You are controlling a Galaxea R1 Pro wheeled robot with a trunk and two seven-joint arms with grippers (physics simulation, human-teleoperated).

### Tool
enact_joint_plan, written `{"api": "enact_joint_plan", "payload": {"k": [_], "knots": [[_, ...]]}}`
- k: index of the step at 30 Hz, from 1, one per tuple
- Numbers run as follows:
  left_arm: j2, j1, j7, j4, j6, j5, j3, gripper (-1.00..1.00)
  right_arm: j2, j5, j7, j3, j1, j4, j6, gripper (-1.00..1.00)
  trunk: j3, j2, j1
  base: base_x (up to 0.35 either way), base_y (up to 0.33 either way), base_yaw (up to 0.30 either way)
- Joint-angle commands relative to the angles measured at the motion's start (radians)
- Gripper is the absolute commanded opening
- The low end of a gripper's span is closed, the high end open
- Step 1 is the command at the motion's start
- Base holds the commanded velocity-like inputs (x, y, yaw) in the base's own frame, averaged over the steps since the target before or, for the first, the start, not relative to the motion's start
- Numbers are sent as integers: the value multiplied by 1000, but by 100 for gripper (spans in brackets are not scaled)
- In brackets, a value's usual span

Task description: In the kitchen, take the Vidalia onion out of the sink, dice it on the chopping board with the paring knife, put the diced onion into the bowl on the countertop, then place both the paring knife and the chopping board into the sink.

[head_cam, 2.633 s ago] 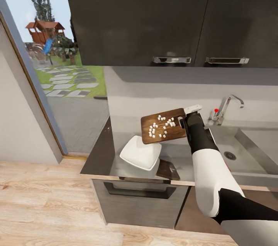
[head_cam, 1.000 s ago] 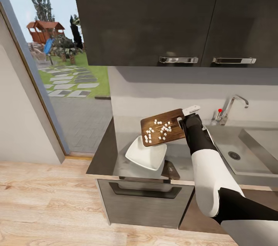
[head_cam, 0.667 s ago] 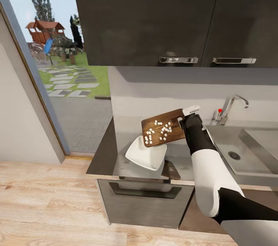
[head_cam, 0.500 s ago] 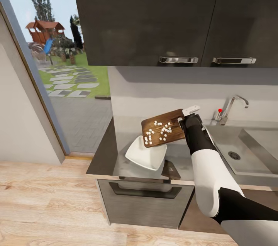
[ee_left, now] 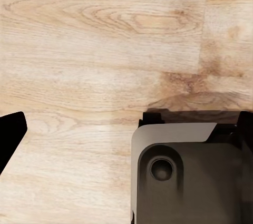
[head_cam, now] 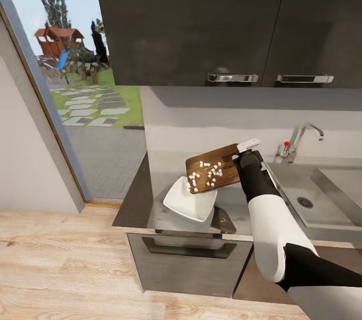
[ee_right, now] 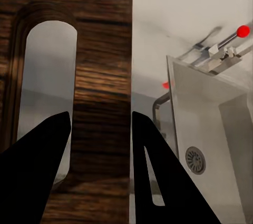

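Pale wood floor nearest, under the left gripper [ee_left: 10, 139], grip state impossible to tell; grey countertop [head_cam: 136, 204] beyond, bearing the white bowl [head_cam: 183, 204], apparently empty; right gripper [head_cam: 240, 155] clamped on the chopping board [head_cam: 223, 175] by its handle slot, far end tilted down over the bowl; diced onion [head_cam: 207, 173] still on the board; sink [head_cam: 327, 204] to the right.

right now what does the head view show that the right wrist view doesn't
Head view alone: the white diced onion pieces on the tilted chopping board, the white square bowl under its lower end, the grey countertop, and the dark wall cabinets.

Right wrist view alone: a close look at the board's handle slot with the right gripper clamped on the wood beside it.

Both: the chopping board, the sink with its round drain, and the faucet's red knob.
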Motion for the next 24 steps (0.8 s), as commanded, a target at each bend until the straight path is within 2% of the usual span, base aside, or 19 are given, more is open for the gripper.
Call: {"api": "enact_joint_plan", "payload": {"k": [1,10,16,24], "knots": [[0,-2,2,4,-7,6,-8,100,1,10,10,-4,-1,-1,1,-100,-2,-2,1,0,0,0],[0,-2,2,4,-7,6,-8,100,1,10,7,-2,-1,1,1,-100,-2,-2,1,-1,0,0],[0,-2,2,4,-7,6,-8,100,1,10,5,31,-1,1,1,-100,-2,-2,1,-60,73,0],[0,-2,1,4,-7,6,-8,100,1,10,5,37,-1,1,1,-100,-2,-2,1,-21,37,0]]}}
